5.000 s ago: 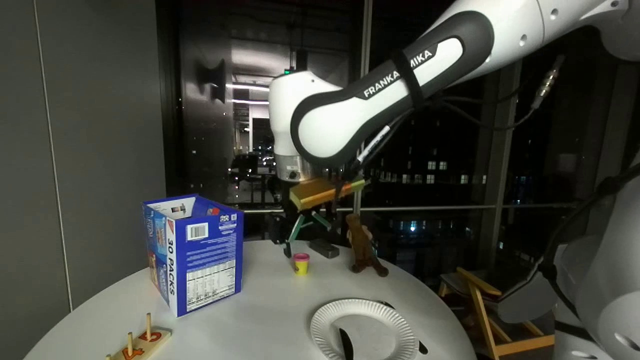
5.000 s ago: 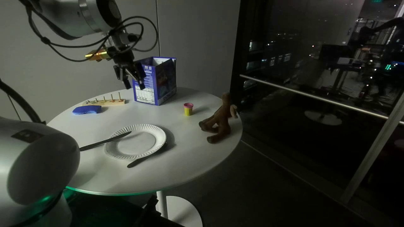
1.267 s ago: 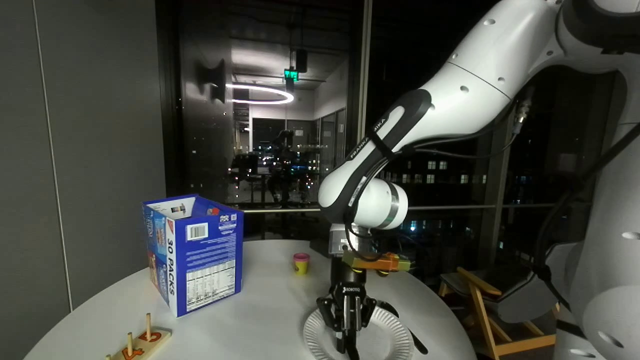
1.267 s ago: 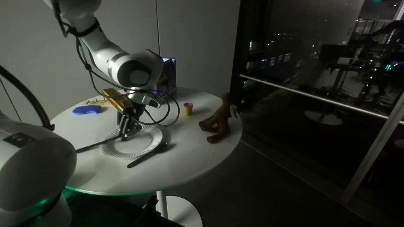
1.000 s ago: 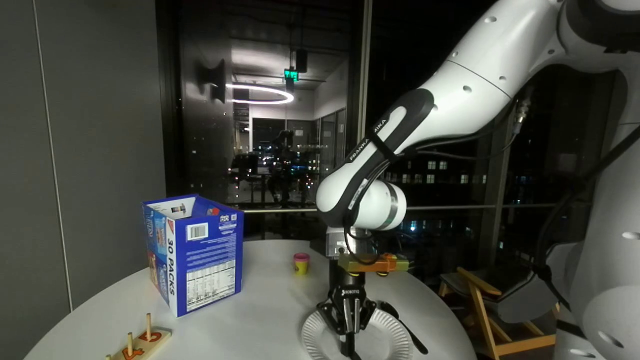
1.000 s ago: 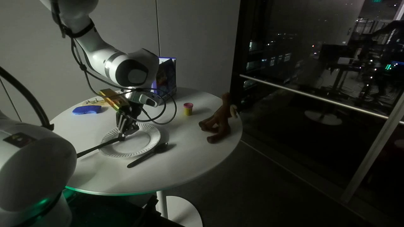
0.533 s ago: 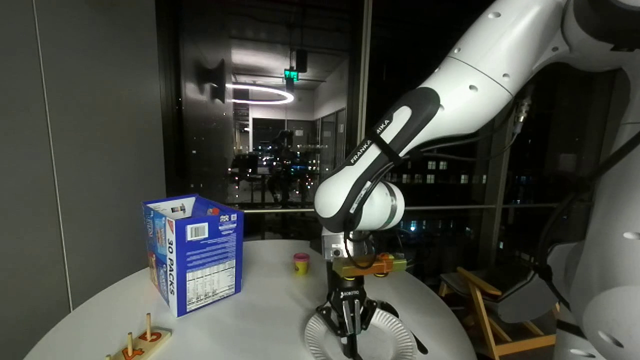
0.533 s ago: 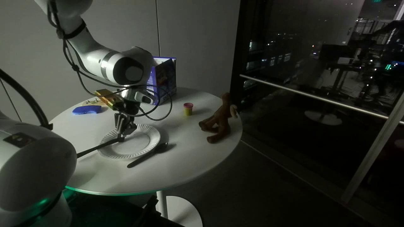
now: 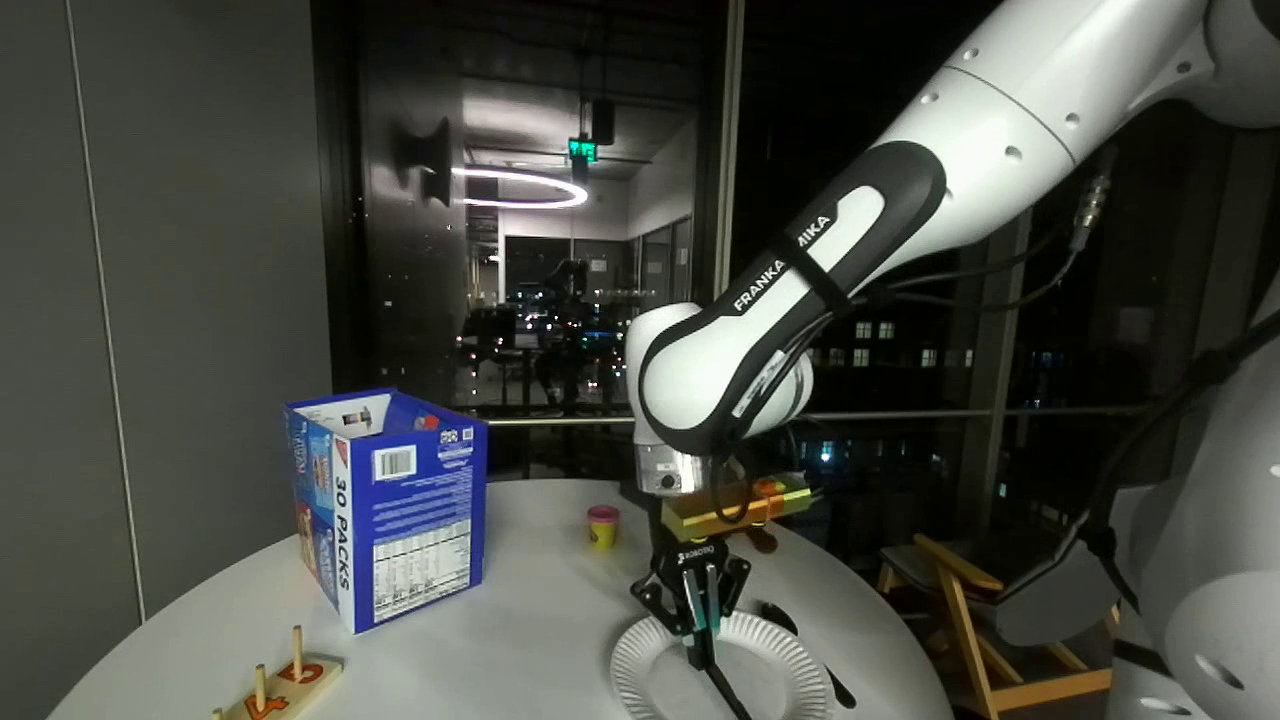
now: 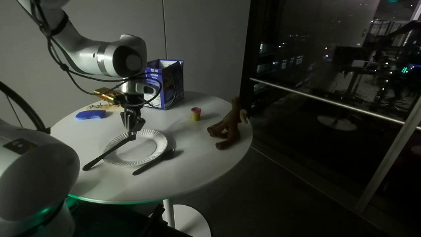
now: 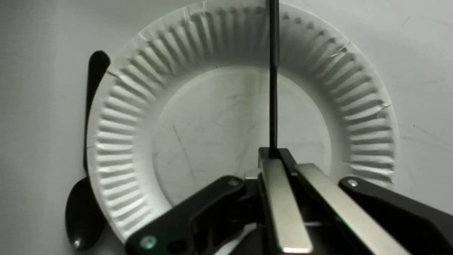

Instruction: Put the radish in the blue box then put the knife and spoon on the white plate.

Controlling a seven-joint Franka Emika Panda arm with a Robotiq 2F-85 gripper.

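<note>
My gripper point(image 11: 276, 153) is shut on one end of the dark knife point(image 11: 273, 102), just above the white plate point(image 11: 116, 141). From the fingertips the knife slants down across the plate and past its rim, its far end point(image 10: 90, 165) beyond the rim in an exterior view; whether it touches the rim I cannot tell. The dark spoon point(image 11: 85, 212) lies on the table along the plate's edge, its bowl point(image 10: 169, 153) off the plate. The blue box point(image 9: 425, 540) stands upright with its top open. I cannot make out the radish; most of the box's inside is hidden.
A yellow tub with a pink lid point(image 9: 602, 527) stands behind the plate. The brown figurine point(image 10: 230, 126) sits near the table's edge. A wooden peg board point(image 9: 285, 690) and a flat blue thing point(image 10: 90, 114) lie on the same side as the box.
Five seconds ago the gripper hung high, open, near the box; it has come down and shut on the knife. Within the last half second it has risen slightly, and the knife has swung round.
</note>
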